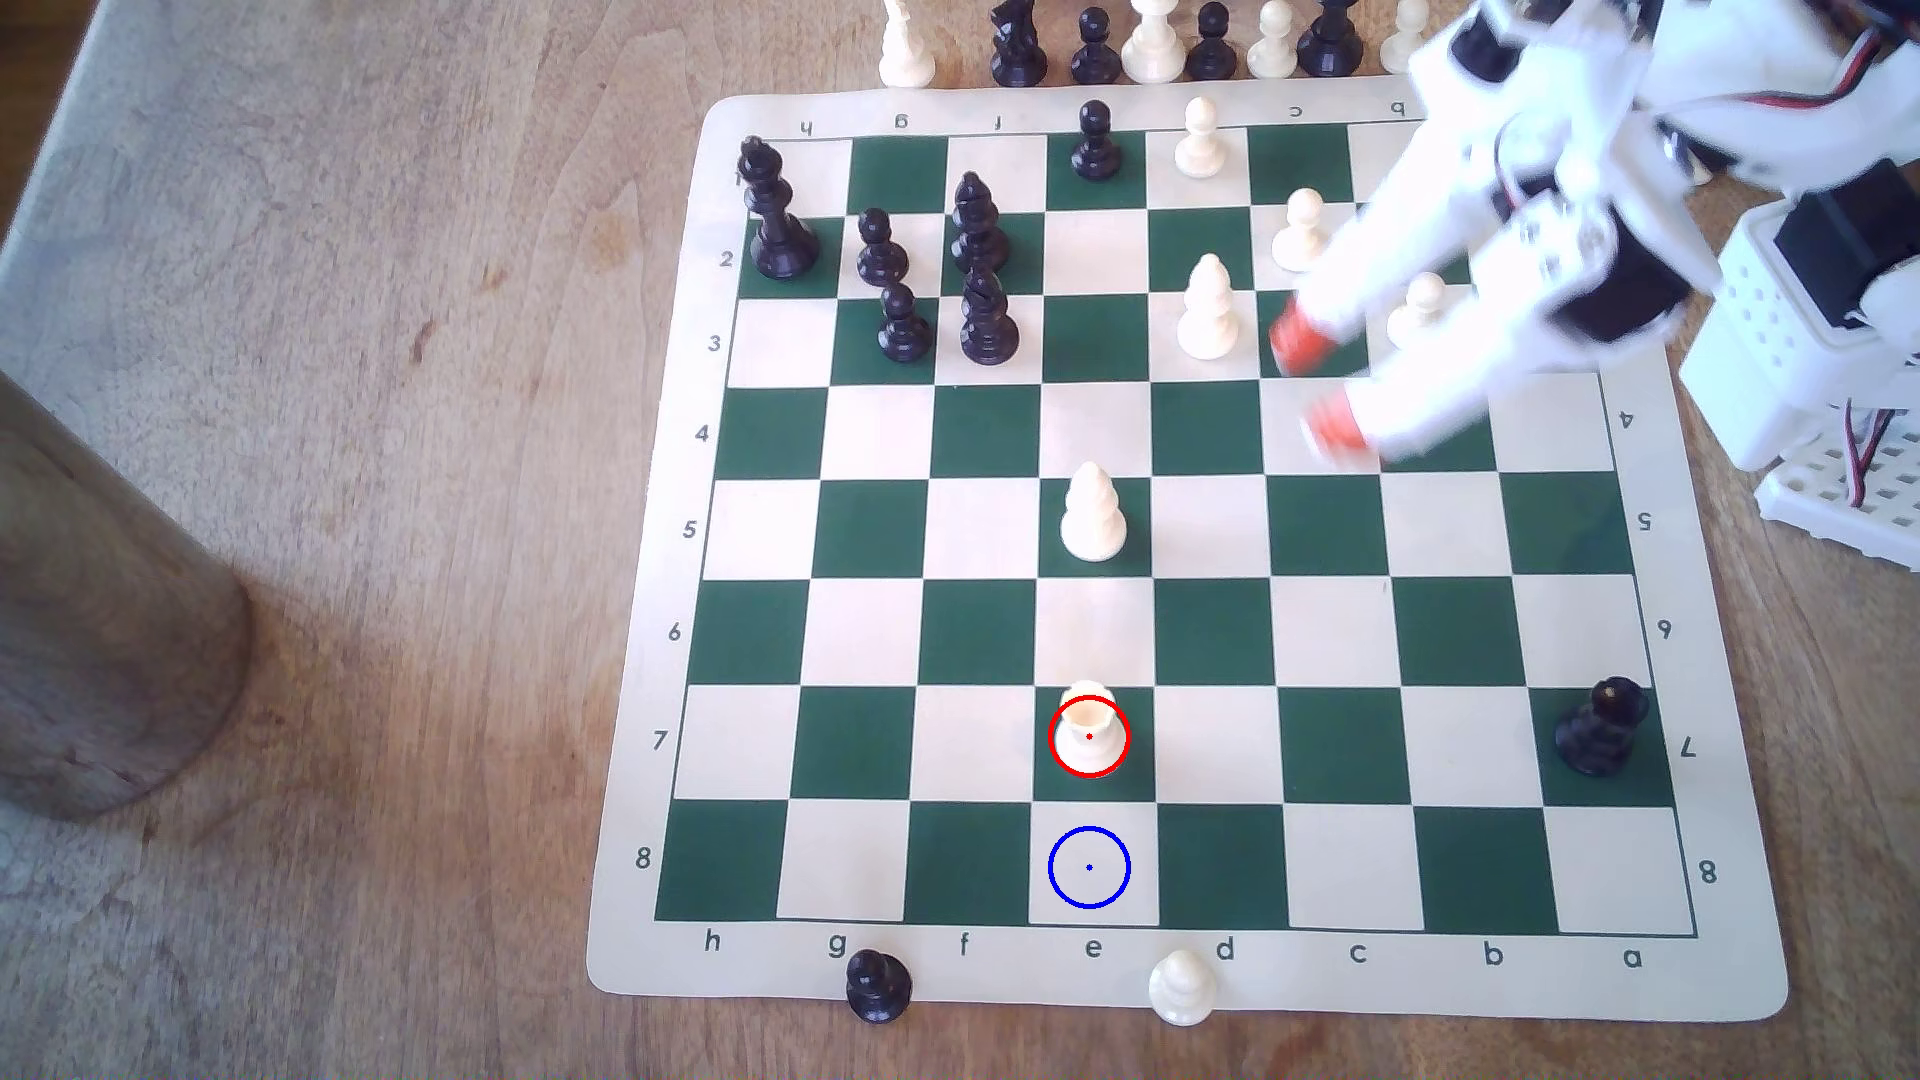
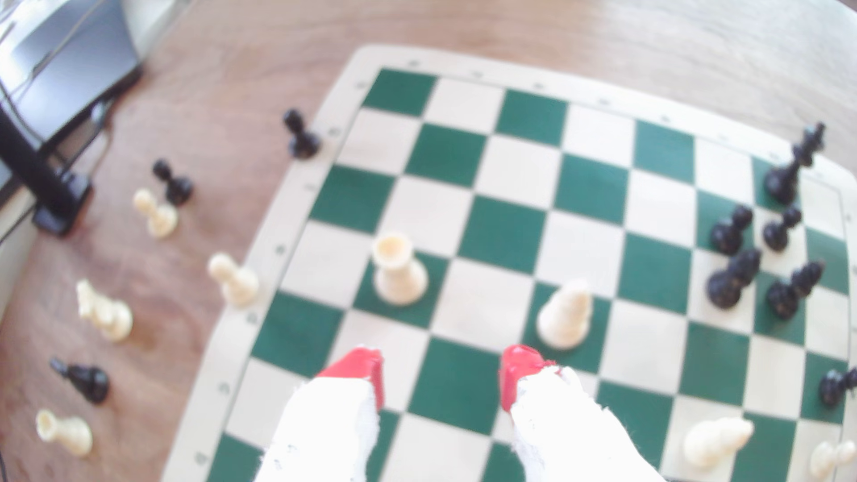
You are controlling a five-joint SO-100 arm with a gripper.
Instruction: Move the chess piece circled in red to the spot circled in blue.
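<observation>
Nothing of the task looks done yet: the rook (image 1: 1088, 727) stands upright on its dark green square inside the red ring, and the blue-ringed spot (image 1: 1089, 867), the cream square next beyond it away from the arm, is bare. The gripper (image 1: 1314, 384) hangs above the board with its red-tipped jaws spread apart and nothing between them; in the wrist view the gripper (image 2: 443, 377) shows the same gap, with green and cream squares visible through it. The rook (image 2: 399, 271) lies ahead of the fingertips and a little toward one finger's side, well apart from them, so the reach, the grasp, the lift and the short carry to the spot all appear still to come. A tall cream piece (image 1: 1093, 516) stands between the gripper and the rook on the same file, just off the other fingertip in the wrist view, and the approach will probably have to pass over or beside it. Beyond the hand's far side a cluster of black pieces (image 1: 904, 280) crowds one corner. The board (image 1: 665, 966) is a thin roll-up mat, green and cream, lying flat on a worn wooden table (image 1: 364, 415); captured pieces stand off the mat along two edges. The exterior view is blurred around the arm, which suggests it is in motion. A dark stand and cables sit at the table's edge in the wrist view.
</observation>
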